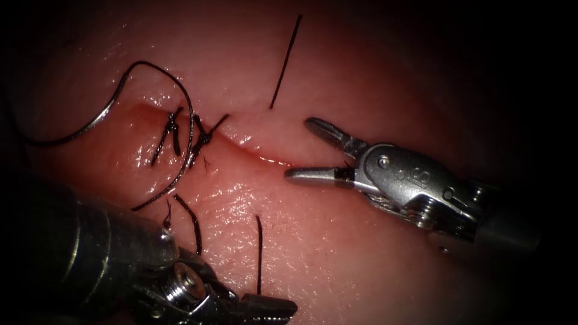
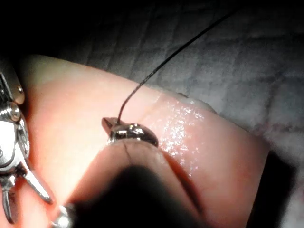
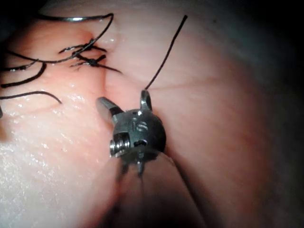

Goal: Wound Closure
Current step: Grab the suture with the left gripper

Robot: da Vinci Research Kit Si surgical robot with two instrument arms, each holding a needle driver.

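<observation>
Right gripper [image 1: 304, 148] gapes, empty; left gripper [image 1: 274, 307] clamps thread [image 1: 259, 256]; needle [image 1: 90, 123] lies loose.

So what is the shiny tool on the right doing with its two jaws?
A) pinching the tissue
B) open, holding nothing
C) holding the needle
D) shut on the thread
B: in the endoscope view the right tool has its jaws spread apart over the cut in the tissue, with nothing between them.

- The left tool [image 2: 124, 130] rests low against the tissue [image 2: 199, 137], jaws closed on a thread [image 2: 156, 71].
- The thread rises away from its tip.
- The right tool [image 2: 21, 190] stands beside it, jaws spread.
</observation>
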